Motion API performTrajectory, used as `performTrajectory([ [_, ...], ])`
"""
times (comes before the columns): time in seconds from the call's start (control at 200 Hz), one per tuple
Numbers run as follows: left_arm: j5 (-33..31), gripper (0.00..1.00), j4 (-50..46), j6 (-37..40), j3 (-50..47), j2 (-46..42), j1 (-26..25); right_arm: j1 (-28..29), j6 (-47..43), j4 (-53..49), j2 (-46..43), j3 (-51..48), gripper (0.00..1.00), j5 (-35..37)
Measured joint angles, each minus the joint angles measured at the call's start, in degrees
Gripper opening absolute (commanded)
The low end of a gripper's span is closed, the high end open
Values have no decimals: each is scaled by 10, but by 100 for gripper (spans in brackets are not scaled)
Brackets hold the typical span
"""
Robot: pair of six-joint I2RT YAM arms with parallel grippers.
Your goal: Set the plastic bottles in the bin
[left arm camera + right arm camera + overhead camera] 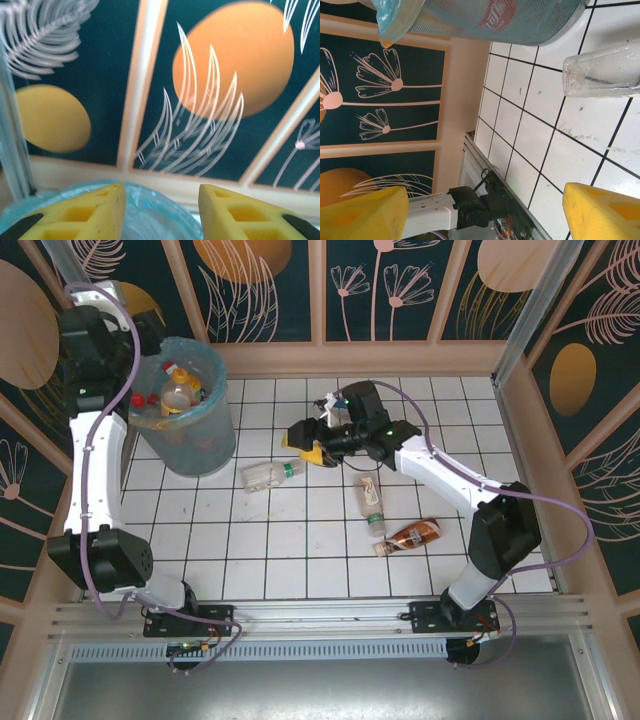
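Lying on the surface (300, 540), three plastic bottles (270, 473) remain; several sit in the bin (205, 445); left gripper (161, 202) and right gripper (482, 212) both gape empty

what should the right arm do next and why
Probably lower the right end effector onto the clear plastic bottle lying on the white tiles: its jaws stand open and empty, and that bottle lies nearest, outside the round grey-blue bin.

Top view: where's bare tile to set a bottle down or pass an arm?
Free: near-left tiles between the bin, the clear bottle and the front rail; also far-right tiles behind the right arm. Crowded: centre, with the right fingers beside the clear bottle and two labelled bottles close by.
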Motion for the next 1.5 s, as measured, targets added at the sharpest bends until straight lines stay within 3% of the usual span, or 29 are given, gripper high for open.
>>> performTrajectory([
  [0.275, 5, 29, -66, 10, 1, 3, -62, 11, 3, 15, 7, 0, 79, 0],
  [0.661, -96, 17, -53, 59, -144, -20, -71, 18, 5, 21, 18, -2, 79, -1],
  [0.946, -83, 11, 3, 31, -256, -78, -44, 24, 7, 24, 19, -2, 79, 0],
  [1.146, -45, 16, 11, 9, -267, -68, -17, 25, 11, 28, 24, -2, 78, 0],
  [1.256, -19, 25, 15, -3, -254, -50, -16, 26, 16, 28, 28, -2, 78, -1],
  [1.336, -9, 41, 3, -7, -234, -40, -15, 26, 16, 28, 28, -2, 78, 0],
  [1.441, -5, 52, -23, -16, -185, -35, -14, 26, 13, 22, 28, -2, 79, 7],
  [1.501, -4, 55, -30, -19, -143, -35, -14, 26, 7, 9, 27, 1, 80, 21],
])
